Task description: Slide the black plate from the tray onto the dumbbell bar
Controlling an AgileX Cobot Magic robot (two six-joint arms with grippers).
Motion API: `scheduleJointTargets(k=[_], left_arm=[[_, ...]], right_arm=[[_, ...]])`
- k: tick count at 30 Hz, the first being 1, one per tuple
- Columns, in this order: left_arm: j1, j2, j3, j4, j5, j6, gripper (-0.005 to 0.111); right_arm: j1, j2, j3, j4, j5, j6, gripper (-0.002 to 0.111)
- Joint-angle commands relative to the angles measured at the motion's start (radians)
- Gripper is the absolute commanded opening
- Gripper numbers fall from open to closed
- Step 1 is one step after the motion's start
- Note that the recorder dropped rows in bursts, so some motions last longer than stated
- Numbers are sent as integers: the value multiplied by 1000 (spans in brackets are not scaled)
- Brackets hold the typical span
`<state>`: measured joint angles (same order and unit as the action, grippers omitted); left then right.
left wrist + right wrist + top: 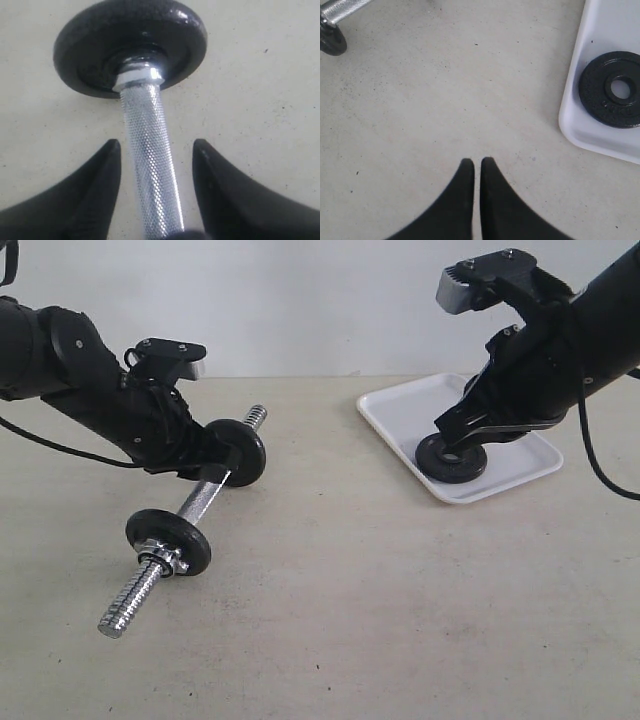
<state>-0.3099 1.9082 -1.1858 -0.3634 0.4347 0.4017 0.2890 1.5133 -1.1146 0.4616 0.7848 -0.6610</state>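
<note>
The black plate (455, 466) (615, 90) lies flat on the white tray (400, 405) (605, 30), near the tray's front corner. My right gripper (445, 432) (477, 161) hangs well above the table, off to the plate's side, shut with nothing between its fingers. The chrome dumbbell bar (195, 502) (150, 165) runs diagonally across the left of the table. It carries two black discs, a near one (168, 540) (130, 45) and a far one (242, 452). My left gripper (212, 472) (156, 145) stands open astride the knurled middle, with a gap on each side.
A chrome collar nut (160, 558) sits against the near disc, and bare threaded ends stick out at both ends (125, 610) (256, 418). The right wrist view catches the bar's end (340, 9) and a disc edge (331, 41) across bare tabletop (340, 570).
</note>
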Motion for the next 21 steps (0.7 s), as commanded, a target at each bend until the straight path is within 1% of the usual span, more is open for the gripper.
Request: scheduleJointTargets(k=[1, 13, 21], left_arm=[[-5, 1, -7, 8, -24, 1, 43], [-5, 51, -8, 15, -28, 4, 43], [-5, 52, -21, 13, -62, 19, 43]], right_arm=[[2, 0, -2, 1, -3, 0, 0], [2, 0, -2, 1, -3, 2, 0], [2, 0, -2, 1, -3, 1, 0]])
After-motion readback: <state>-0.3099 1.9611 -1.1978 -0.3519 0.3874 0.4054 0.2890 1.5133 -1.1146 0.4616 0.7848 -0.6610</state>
